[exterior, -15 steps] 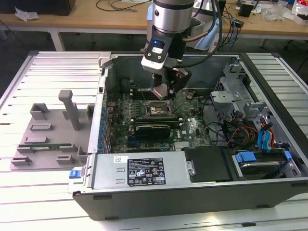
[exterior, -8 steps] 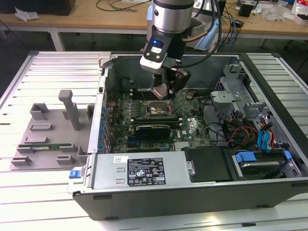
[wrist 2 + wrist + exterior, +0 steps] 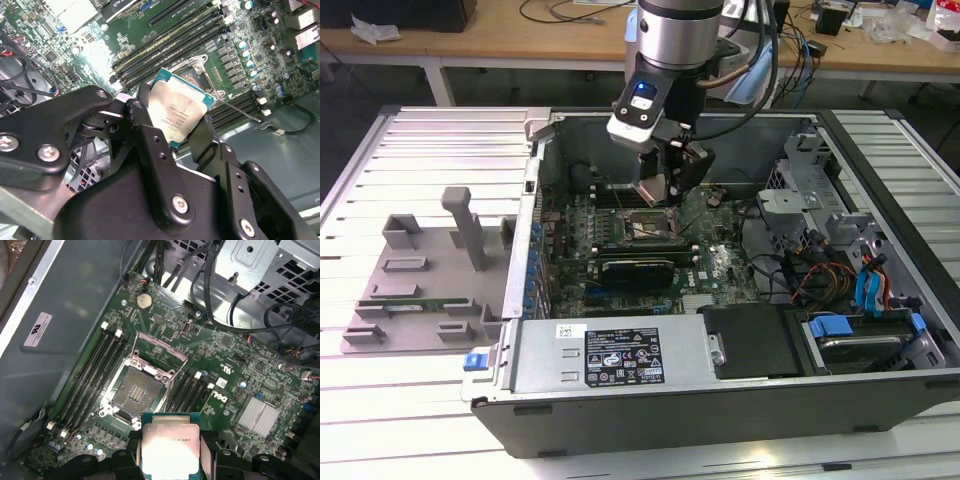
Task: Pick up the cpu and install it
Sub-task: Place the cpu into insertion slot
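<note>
I have the gripper point(image 3: 174, 125) clamped on the cpu point(image 3: 170, 447) by its edges. It hangs above the open socket point(image 3: 136, 392).

1. The arm point(image 3: 680, 35) hung down from above, and its silver wrist point(image 3: 672, 50) pointed almost straight down.
2. The gripper point(image 3: 665, 188) sat under the wrist, a little tilted.
3. In the second wrist view, its two black fingers point(image 3: 144, 125) were closed on opposite edges of the cpu point(image 3: 177, 112) and held it.
</note>
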Action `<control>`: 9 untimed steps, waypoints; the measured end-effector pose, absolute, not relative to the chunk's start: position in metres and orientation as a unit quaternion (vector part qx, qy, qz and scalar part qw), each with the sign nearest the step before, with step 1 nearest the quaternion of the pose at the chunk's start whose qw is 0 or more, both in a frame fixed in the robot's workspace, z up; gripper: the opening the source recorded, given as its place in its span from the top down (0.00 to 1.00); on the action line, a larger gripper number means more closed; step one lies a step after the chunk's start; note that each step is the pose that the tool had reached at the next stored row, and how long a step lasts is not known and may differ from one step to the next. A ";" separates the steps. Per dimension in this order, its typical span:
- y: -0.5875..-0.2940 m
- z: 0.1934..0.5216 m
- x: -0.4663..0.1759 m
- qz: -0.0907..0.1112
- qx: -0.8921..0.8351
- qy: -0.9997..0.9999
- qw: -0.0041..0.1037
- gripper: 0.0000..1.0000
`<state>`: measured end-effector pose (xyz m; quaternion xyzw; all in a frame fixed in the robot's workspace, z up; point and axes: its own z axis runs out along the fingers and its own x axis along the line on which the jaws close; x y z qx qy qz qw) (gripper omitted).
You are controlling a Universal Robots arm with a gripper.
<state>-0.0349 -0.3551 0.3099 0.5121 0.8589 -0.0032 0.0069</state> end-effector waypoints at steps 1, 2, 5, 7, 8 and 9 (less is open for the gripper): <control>-0.355 0.310 -0.035 -0.003 0.513 0.858 0.007 0.45; -0.355 0.310 -0.035 -0.003 0.515 0.857 0.007 0.45; -0.355 0.310 -0.035 -0.003 0.523 0.852 0.007 0.45; -0.355 0.310 -0.035 -0.003 0.528 0.849 0.007 0.45; -0.355 0.310 -0.035 -0.003 0.530 0.848 0.007 0.45; -0.355 0.310 -0.035 -0.003 0.532 0.847 0.007 0.45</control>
